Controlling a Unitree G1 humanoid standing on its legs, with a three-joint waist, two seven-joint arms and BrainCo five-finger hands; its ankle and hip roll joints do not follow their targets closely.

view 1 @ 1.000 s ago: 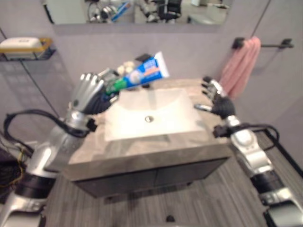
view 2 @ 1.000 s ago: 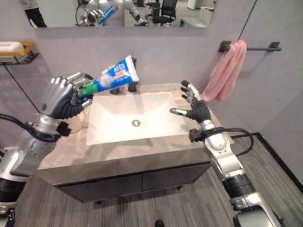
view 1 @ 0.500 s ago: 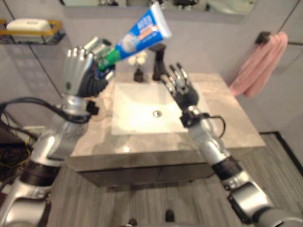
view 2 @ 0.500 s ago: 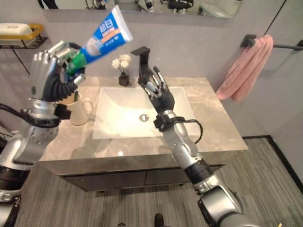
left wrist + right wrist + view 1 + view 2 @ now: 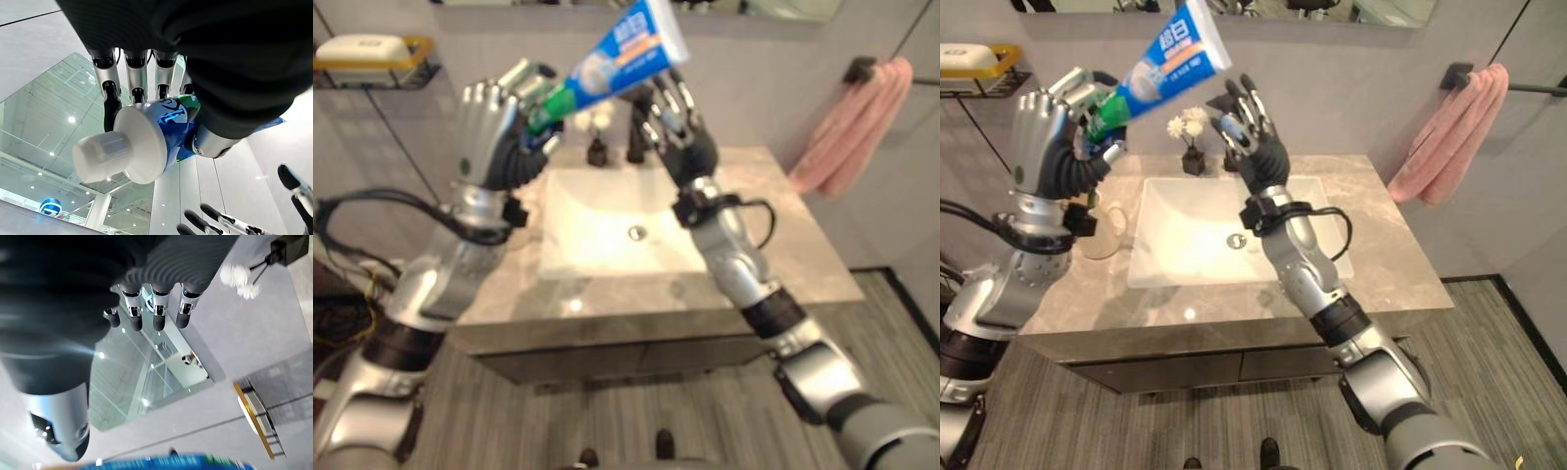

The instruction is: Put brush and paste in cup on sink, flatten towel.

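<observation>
Left hand (image 5: 1043, 147) is raised above the left end of the table (image 5: 1400, 274), and I see its fingers curled round the cap end of the paste (image 5: 1157, 69). From there the tube slants up toward the mirror, its flat tail highest. My left wrist view shows the white cap (image 5: 100, 156) poking out past the fingers (image 5: 110, 93) wrapped on the tube.

My right hand (image 5: 1255, 147) is up over the back of the sink (image 5: 1205, 235), just beside the tube's tail, fingers straight and spread, holding nothing. Its wrist view shows the fingertips (image 5: 156, 320) apart, with the paste across the frame edge.

Below the left hand, the cup (image 5: 1102, 227) stands on the table, left of the sink. A small flower pot (image 5: 1190, 147) sits behind the sink. On the right wall, the pink towel (image 5: 1449, 132) hangs bunched on its bar. A soap shelf (image 5: 979, 69) is on the left wall.
</observation>
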